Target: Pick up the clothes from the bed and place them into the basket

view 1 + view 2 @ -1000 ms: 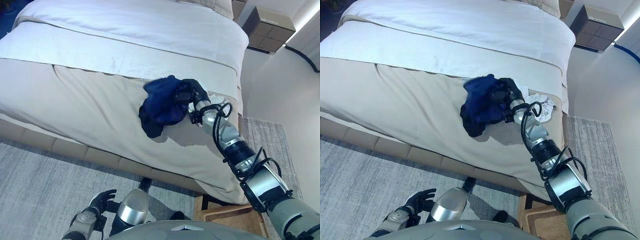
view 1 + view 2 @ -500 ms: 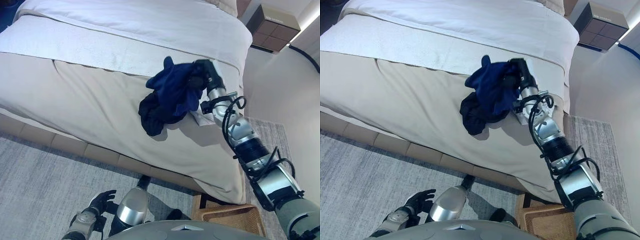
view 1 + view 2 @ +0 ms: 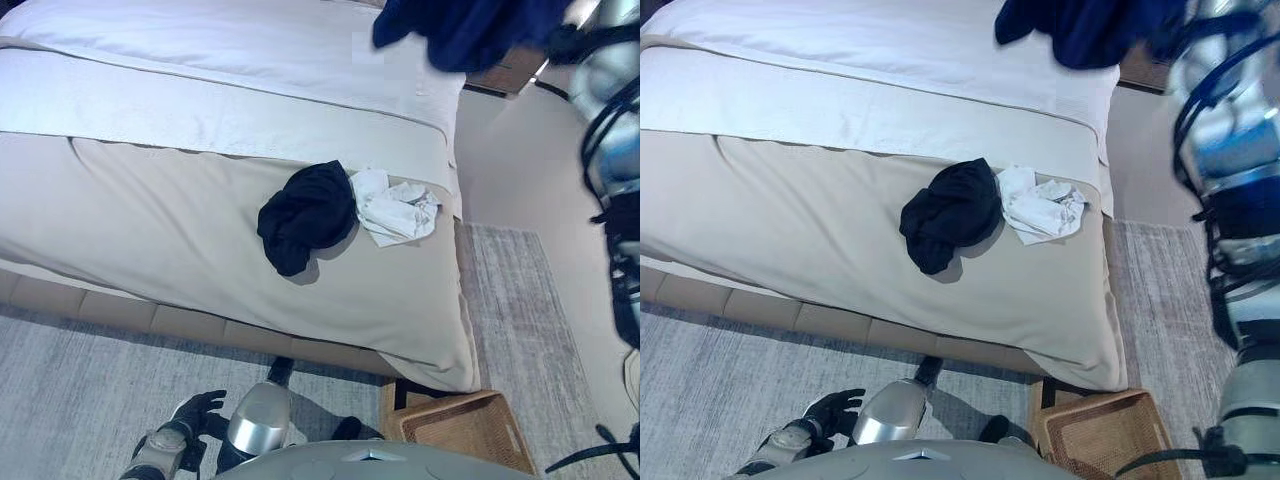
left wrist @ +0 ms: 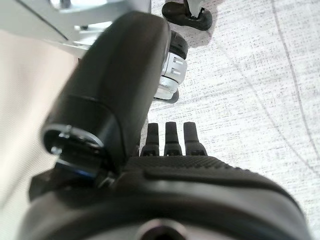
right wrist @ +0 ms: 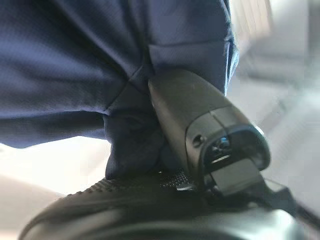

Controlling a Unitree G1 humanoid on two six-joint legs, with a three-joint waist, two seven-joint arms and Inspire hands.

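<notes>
A dark blue garment (image 3: 455, 28) hangs in the air above the bed's far right corner, with my right hand (image 5: 150, 210) shut on it; the thumb (image 5: 200, 120) presses into the blue cloth (image 5: 100, 60). A black garment (image 3: 305, 215) lies bunched on the beige bedspread (image 3: 150, 220), and a crumpled white garment (image 3: 400, 205) touches its right side. A brown wicker basket (image 3: 465, 430) stands on the floor by the bed's near right corner. My left hand (image 3: 190, 415) hangs well above the floor, its fingers (image 4: 170, 137) straight and holding nothing.
The bed has a white sheet (image 3: 220, 45) at the far side. A grey rug (image 3: 80, 390) covers the floor in front of the bed. A brown nightstand (image 3: 505, 75) shows partly behind the blue garment.
My right hand has lifted the blue garment off the bed, up and to the right. The black garment stays behind and the white one is uncovered. The camera has shifted as well.
</notes>
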